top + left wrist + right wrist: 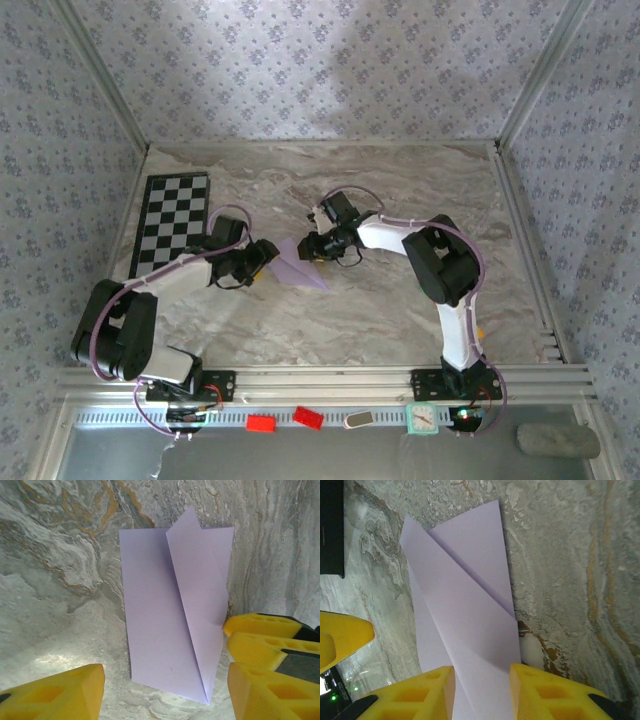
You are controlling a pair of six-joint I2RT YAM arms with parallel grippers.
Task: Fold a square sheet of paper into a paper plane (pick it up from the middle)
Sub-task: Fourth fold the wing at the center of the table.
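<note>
The pale lilac sheet of paper (pixel 300 266) lies flat on the marble table, folded lengthwise, with a diagonal flap and one pointed corner. My left gripper (pixel 262 258) sits at its left end. In the left wrist view the paper (pixel 170 625) lies just ahead of my left gripper (pixel 165 700), which is open with its yellow fingers (pixel 65 695) wide apart. My right gripper (pixel 312 248) is at the paper's other end. In the right wrist view my right gripper (pixel 482 680) is open, and its fingers (pixel 415 695) straddle the folded flap (pixel 470 615) without pinching it.
A black-and-white checkerboard (pixel 172 225) lies at the far left of the table. Aluminium rails (pixel 330 380) run along the near edge, with red blocks (pixel 261 423) and a small teal clock (pixel 422 418) below them. Patterned walls enclose the table.
</note>
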